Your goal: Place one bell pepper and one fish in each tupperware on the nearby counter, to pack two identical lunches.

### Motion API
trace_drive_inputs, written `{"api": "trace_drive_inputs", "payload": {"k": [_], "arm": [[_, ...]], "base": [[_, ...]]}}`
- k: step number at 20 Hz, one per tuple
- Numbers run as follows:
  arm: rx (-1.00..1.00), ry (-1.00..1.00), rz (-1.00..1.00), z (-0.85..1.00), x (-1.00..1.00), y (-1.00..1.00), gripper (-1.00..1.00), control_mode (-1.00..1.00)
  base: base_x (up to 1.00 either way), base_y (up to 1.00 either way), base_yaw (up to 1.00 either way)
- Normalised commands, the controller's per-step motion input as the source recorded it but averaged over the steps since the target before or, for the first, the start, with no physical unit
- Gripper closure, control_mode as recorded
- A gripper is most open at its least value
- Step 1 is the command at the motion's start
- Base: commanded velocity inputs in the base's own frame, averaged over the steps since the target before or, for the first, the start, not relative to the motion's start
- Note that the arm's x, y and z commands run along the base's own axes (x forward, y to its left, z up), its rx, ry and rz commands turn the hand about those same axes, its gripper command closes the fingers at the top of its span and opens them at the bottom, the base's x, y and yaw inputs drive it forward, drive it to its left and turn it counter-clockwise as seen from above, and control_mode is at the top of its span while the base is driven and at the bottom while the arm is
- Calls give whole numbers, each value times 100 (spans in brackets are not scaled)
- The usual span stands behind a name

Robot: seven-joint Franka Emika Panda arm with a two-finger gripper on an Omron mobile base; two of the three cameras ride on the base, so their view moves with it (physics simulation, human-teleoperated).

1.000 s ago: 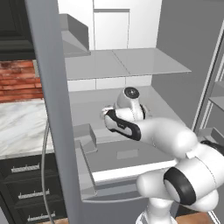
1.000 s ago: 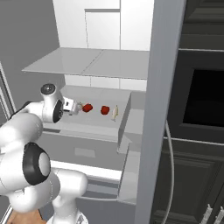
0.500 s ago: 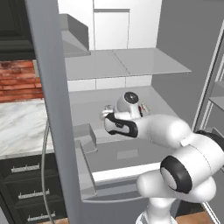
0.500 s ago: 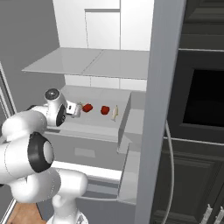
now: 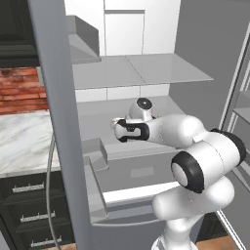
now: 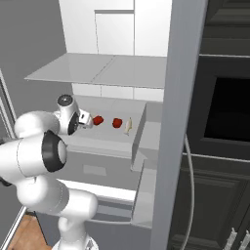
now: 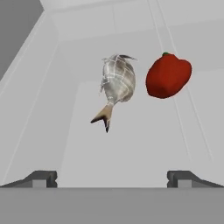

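The two-finger gripper (image 7: 112,177) stands at its widest, its two small dark fingertips (image 7: 41,178) far apart at the bottom of the hand view, and nothing lies between them; it holds nothing. It points along a plain grey shelf (image 7: 131,148) inside the open refrigerator. Straight ahead of it on that shelf lies a silvery-white scaled fish with a brownish tail (image 7: 116,85), its tail turned toward the gripper. Just beside the fish, on its right in the hand view and apart from it, sits a glossy red bell pepper with a small green stem (image 7: 168,75).

In the right base view the gripper (image 6: 87,120) sits at the end of the white arm, low over the shelf (image 6: 105,139), with a red pepper (image 6: 98,120) just in front of it; a second red bell pepper (image 6: 116,123) lies further along, and a pale fish (image 6: 128,126) lies beyond that, near the shelf's side wall. In the left base view the arm reaches into the refrigerator and the hand (image 5: 128,131) hangs over the same shelf (image 5: 97,117).

The white marble counter with grey veins (image 5: 19,146) shows at the left of the left base view, on black cabinets with steel handles (image 5: 29,215), below a red brick wall (image 5: 22,90)
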Motion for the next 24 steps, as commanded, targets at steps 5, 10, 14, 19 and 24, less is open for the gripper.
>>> {"api": "trace_drive_inputs", "payload": {"k": [5,10,14,19,24], "arm": [[0,0,-3,-18,29,5,-100,-100],[0,0,-4,-3,36,5,-100,-100],[0,0,-4,-8,36,8,-100,-100],[0,0,-7,-25,15,11,-100,-100],[0,0,-6,-20,25,9,-100,-100]], "base": [[0,0,0],[0,0,0],[0,0,0],[0,0,0],[0,0,0]]}}
